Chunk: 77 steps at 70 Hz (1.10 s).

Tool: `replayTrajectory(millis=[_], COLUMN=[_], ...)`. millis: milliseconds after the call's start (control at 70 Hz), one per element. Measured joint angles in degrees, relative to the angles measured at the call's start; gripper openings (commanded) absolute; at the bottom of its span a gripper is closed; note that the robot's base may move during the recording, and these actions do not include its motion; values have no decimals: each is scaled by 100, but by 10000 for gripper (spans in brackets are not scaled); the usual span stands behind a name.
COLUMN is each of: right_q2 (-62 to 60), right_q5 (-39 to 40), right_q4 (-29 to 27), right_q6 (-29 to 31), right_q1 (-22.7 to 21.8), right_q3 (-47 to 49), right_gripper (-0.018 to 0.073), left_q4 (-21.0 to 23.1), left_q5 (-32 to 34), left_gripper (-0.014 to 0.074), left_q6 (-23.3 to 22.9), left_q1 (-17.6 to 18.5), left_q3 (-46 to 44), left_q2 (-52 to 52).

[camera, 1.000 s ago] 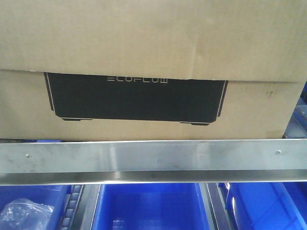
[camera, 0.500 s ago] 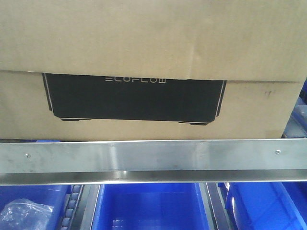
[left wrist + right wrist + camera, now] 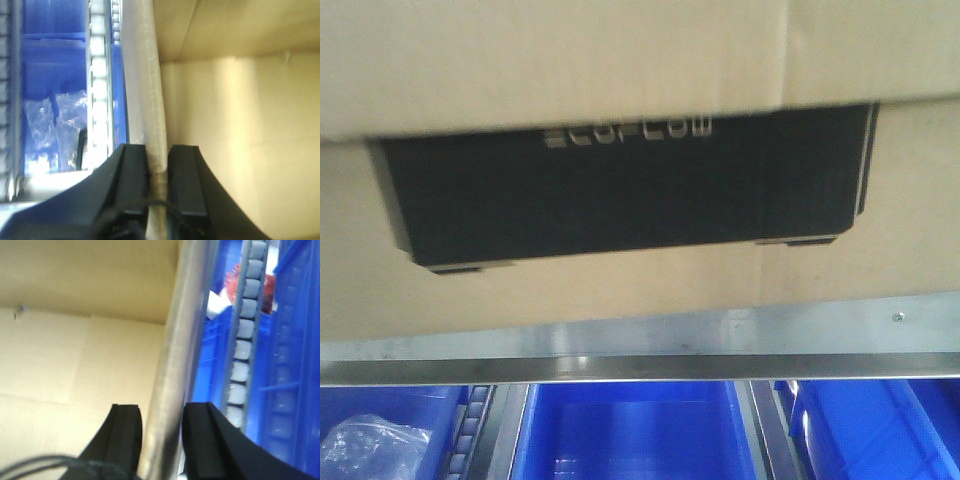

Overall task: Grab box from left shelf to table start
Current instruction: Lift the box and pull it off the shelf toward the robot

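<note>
Box (image 3: 640, 60): brown corrugated cardboard, filling the upper part of the front view. Its black panel (image 3: 620, 200) has a thin white outline, with the white "ECOFLOW" lettering (image 3: 628, 131) just under an overhanging cardboard flap. The box is coming off the left shelf, tilted in the frame. Its lower edge slopes down to the left and covers the top of the front rail (image 3: 740, 335) there, while on the right the full brushed face and one small screw show.

Below the rail we see blue bins (image 3: 630, 430). The left one holds a clear plastic bag (image 3: 370, 445).

Left claw (image 3: 159, 150): two black fingers (image 3: 132, 170) stand narrowly apart, cardboard to one side, a roller track (image 3: 97, 100) and a blue bin to the other. A pale strip runs through the gap. It is washed out but is probably the edge of the box. We cannot tell whether the claw pinches it.

Right claw (image 3: 161, 410): the gap is narrow here too, with the box's edge passing between the fingers, the box on one side and rollers and bins on the other. We cannot tell if it grips. A red item sits far back, too blurred to name.
</note>
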<state>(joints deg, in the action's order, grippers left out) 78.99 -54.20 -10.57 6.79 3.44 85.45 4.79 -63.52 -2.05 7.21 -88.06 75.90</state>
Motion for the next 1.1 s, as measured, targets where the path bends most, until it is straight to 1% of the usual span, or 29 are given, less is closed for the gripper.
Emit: replayTrajectory(millis=[200, 328, 414, 614, 800, 942, 1100], right_q2=[-411, -728, -1063, -1982, -2761, -3127, -3353], right_q5=[-294, -705, -773, -738, -738, -810, -977], right_q4=[-207, -219, -219, -240, -240, -240, -240], right_q6=[2, -19, -98, -336, -549, -592, -606], right_q1=[0, 0, 0, 0, 0, 0, 0], right_q3=[0, 0, -182, -986, -1651, -1854, -1869], right_gripper=[62, 63, 63, 63, 63, 63, 63], left_q4=[-85, -90, -68, -20, 67, 112, 145], left_q5=[-315, -626, -760, -929, -930, -930, -930], left_gripper=[-97, -97, -97, -97, -97, -97, -97], left_q6=[-55, -70, -82, -58, -15, -3, -40], left_q1=[0, 0, 0, 22, 45, 45, 45], left_q3=[0, 0, 0, 0, 136, 401, 782], left_q2=[-545, -809, -1002, -1326, -1571, -1860, -2296])
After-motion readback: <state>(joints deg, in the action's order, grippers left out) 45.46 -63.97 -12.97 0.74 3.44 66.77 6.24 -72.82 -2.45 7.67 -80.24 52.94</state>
